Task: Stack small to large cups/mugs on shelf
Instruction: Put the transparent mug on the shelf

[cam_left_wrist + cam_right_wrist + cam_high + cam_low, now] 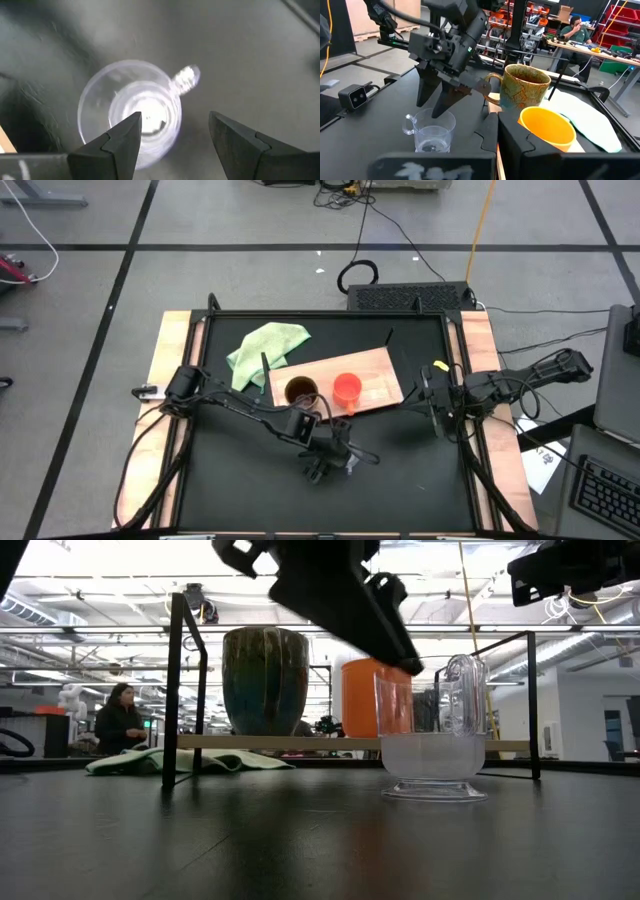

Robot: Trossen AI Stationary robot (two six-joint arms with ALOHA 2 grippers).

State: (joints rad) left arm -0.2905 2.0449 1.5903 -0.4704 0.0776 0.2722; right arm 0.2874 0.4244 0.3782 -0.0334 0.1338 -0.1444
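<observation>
The left tool (328, 463) hung directly above the clear glass cup (433, 730), fingers spread wide and holding nothing; in the left wrist view the two dark fingers (117, 145) straddled the cup's rim on the handle side, one over the bowl and one outside it. The glass cup stood upright on the black desk (240, 490), toward 6 o'clock of the shelf (375, 370) and apart from it. The brown mug (300, 391) and the orange cup (347, 389) stood side by side on the light-wood shelf, mug at 9 o'clock of the cup, not nested. The straddling pose looked like preparation for a rim pinch, which would leave the glass free to be lowered into another vessel. The right tool (437, 395) waited at the shelf's 3 o'clock end, fingers fully closed and empty, presumably kept clear of the left arm's path. A green cloth (265, 345) lay at 10 o'clock of the shelf. Judged stage: approach to grasp; stacking not yet begun. Risk: thin, slick glass could slip or tip under an off-centre pinch.
</observation>
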